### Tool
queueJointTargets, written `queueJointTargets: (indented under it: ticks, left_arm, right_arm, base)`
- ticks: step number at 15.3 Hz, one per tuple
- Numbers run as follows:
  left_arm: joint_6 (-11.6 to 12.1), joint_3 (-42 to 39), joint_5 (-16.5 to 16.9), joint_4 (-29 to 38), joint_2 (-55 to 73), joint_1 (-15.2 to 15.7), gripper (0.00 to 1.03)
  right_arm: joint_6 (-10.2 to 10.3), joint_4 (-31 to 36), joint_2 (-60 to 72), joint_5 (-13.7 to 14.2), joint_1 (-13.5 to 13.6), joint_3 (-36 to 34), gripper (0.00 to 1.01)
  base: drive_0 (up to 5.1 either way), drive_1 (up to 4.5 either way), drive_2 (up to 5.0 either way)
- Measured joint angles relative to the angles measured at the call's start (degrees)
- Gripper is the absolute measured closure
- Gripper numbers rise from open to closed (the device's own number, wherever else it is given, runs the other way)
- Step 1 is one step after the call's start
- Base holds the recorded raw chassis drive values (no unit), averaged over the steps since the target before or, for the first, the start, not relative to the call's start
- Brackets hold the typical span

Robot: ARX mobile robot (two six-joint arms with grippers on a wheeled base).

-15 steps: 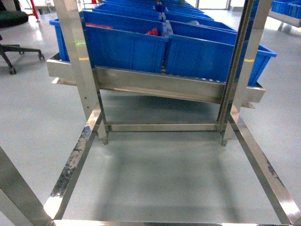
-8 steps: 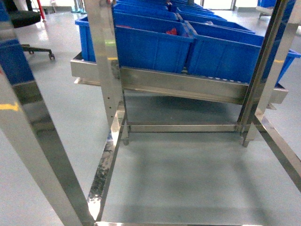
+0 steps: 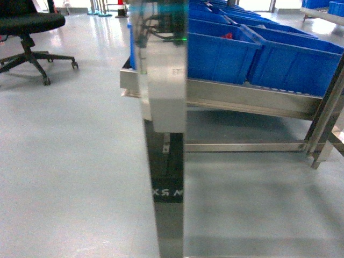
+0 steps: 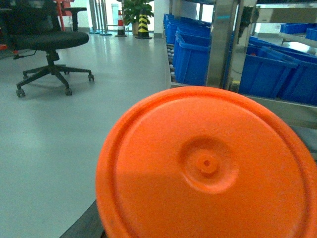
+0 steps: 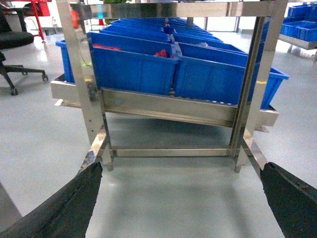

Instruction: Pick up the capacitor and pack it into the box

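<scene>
The peach-pink box is out of view, and I cannot make out a capacitor in any view. A round orange disc (image 4: 208,168) with a small hub at its centre fills most of the left wrist view and hides the left gripper's jaws. In the right wrist view my right gripper (image 5: 181,208) is open, its black fingers (image 5: 64,208) far apart above bare grey floor with nothing between them. Neither gripper shows in the head view.
A steel rack holds rows of blue bins (image 3: 226,56) (image 5: 133,67); something red (image 5: 161,52) lies in one. A steel upright (image 3: 164,80) stands close in the middle of the head view. A black office chair (image 3: 29,32) (image 4: 47,44) sits on the floor to the left.
The head view has swung left. The rack and bins slid to the right, a steel upright now fills the middle, and the office chair has come more fully into view.
</scene>
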Motion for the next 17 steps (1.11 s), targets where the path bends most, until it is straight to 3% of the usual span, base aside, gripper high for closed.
queueJointTargets:
  ticks: [17]
  left_arm:
    - [0.0,0.0,0.0,-0.2,0.0,0.0,0.59]
  right_arm:
    - [0.0,-0.1,0.0,0.0,0.0,0.0,0.03]
  base:
    - [-4.9,2.55,2.6]
